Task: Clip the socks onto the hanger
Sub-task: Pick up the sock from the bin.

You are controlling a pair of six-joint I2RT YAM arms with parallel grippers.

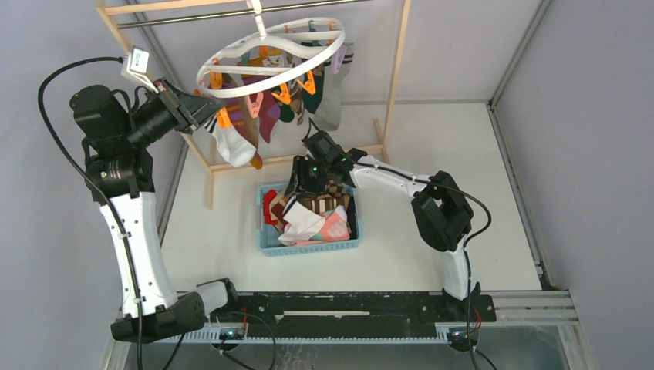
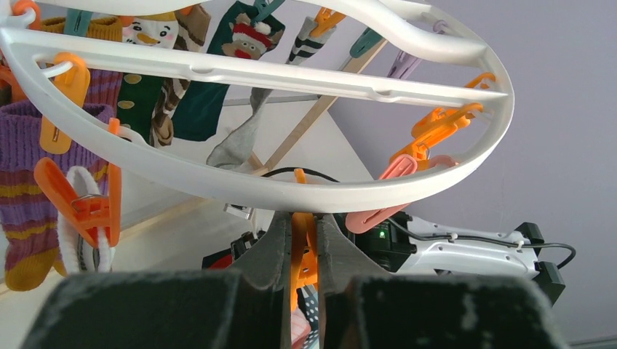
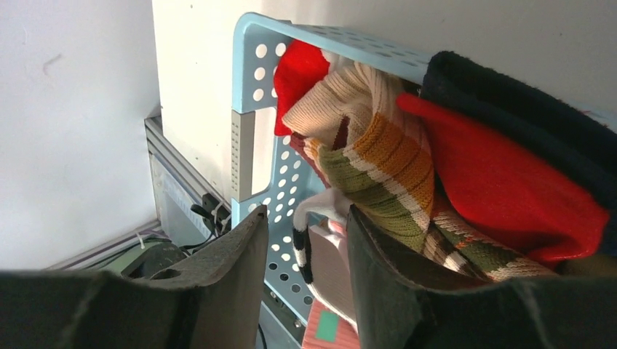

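Observation:
The white round hanger point(image 1: 270, 68) hangs from the rack bar with several socks clipped under it, among them a white sock point(image 1: 233, 145) and a purple-orange striped sock point(image 2: 22, 189). My left gripper point(image 1: 202, 109) is at the ring's left rim; in the left wrist view point(image 2: 304, 218) it is shut on a dangling orange clip point(image 2: 304, 251) just below the ring point(image 2: 291, 193). My right gripper point(image 1: 302, 183) is open, down in the sock pile in the blue basket point(image 1: 308, 248). Between its fingers point(image 3: 305, 222) lies a white sock with black bands point(image 3: 320, 254), beside a striped brown-green sock point(image 3: 378, 167) and a red sock point(image 3: 502, 189).
The light wooden rack frame point(image 1: 397, 69) stands around the hanger at the back. The basket's perforated wall point(image 3: 251, 80) is just left of my right gripper. Grey walls close in both sides. The black arm rail point(image 1: 347, 308) runs along the near edge.

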